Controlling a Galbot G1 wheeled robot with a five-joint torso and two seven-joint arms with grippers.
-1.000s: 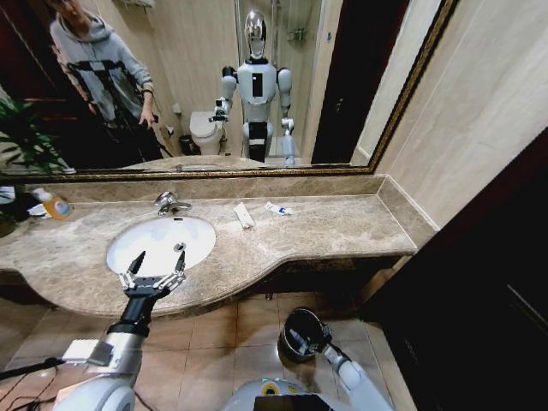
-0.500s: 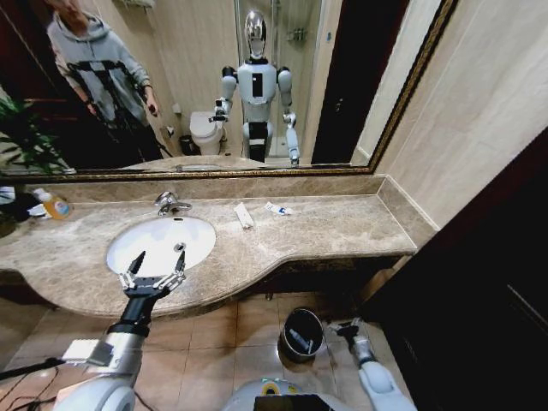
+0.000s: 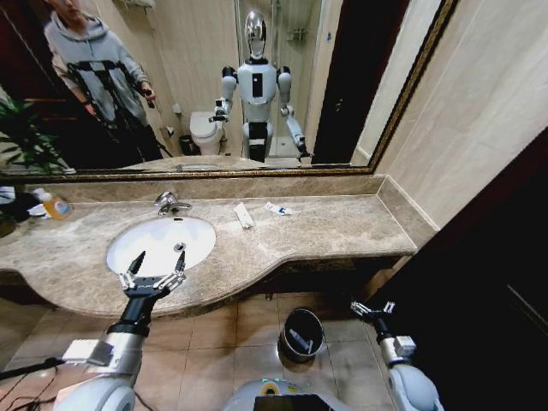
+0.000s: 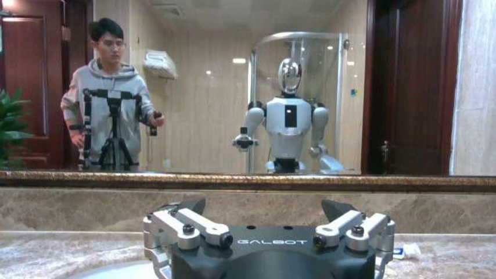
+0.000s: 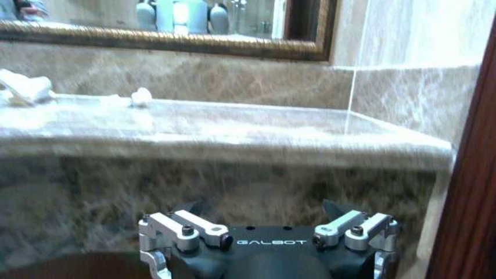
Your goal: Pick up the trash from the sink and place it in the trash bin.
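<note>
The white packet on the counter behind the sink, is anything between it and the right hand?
Yes. The white packet lies on top of the counter, while the right hand, open, sits low beside the trash bin, below the counter's edge. The counter's front lip stands between them.

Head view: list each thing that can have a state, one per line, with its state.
left gripper: fingers open, held over the front edge of the sink, holding nothing.
right gripper: fingers open, low beside the trash bin, holding nothing.
trash bin: upright on the floor, uncovered.
white packet: flat on the counter.
</note>
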